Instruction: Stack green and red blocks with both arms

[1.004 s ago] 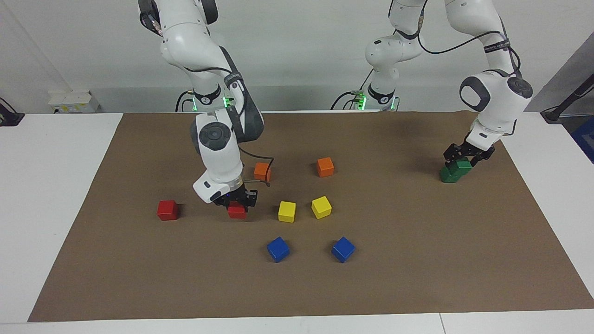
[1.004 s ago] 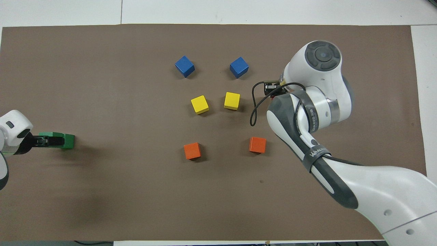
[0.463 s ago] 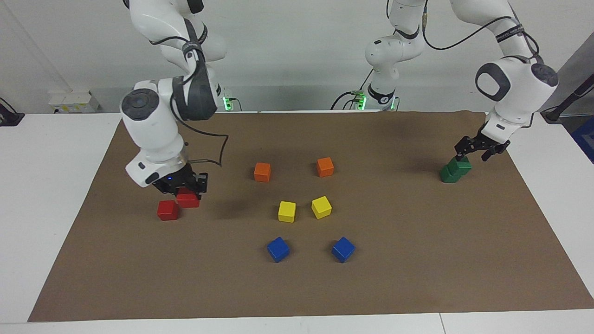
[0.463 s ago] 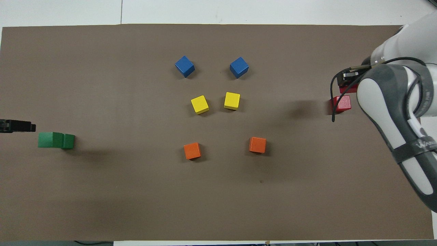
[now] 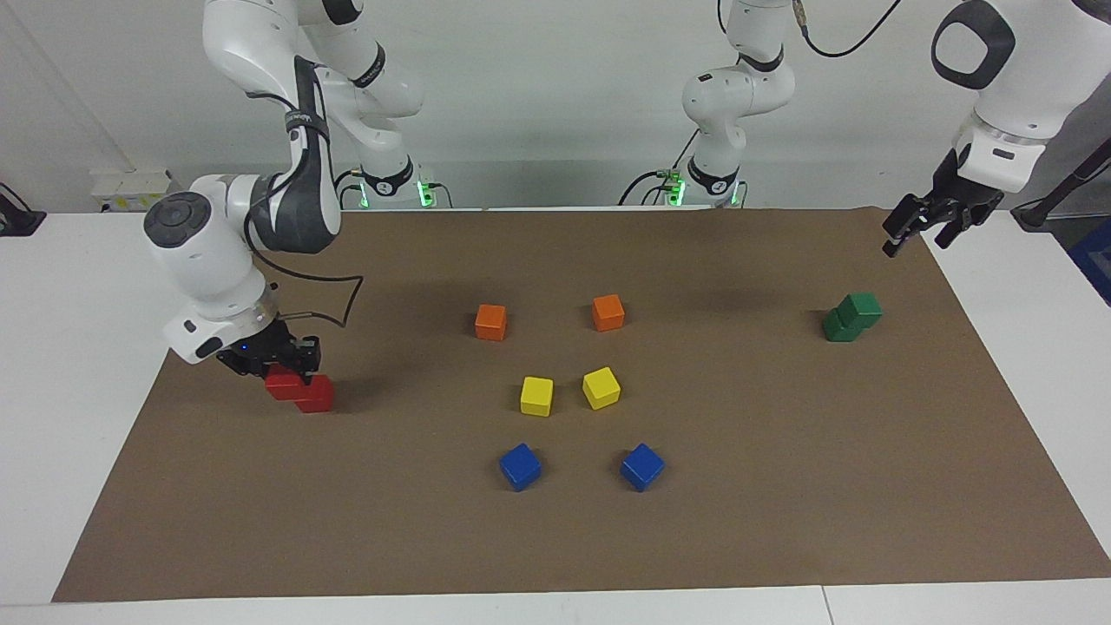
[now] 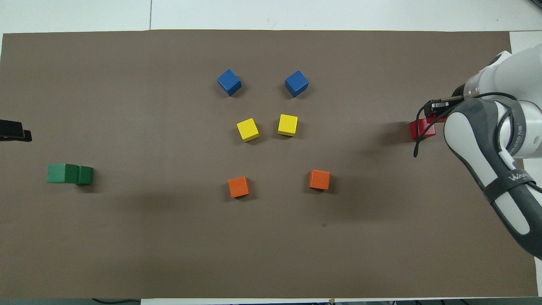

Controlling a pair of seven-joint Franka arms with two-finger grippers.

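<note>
Red block (image 5: 283, 383) not yet atop red block (image 5: 314, 395).

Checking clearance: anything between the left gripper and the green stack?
Nothing: in the facing view only bare brown mat separates the raised, open left gripper from the green stack.

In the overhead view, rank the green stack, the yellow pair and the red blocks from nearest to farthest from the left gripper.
From the left gripper, raised at its own end of the table:
1. Green stack, at that same end.
2. Yellow pair, mid-table.
3. Red blocks, at the right arm's end.
</note>
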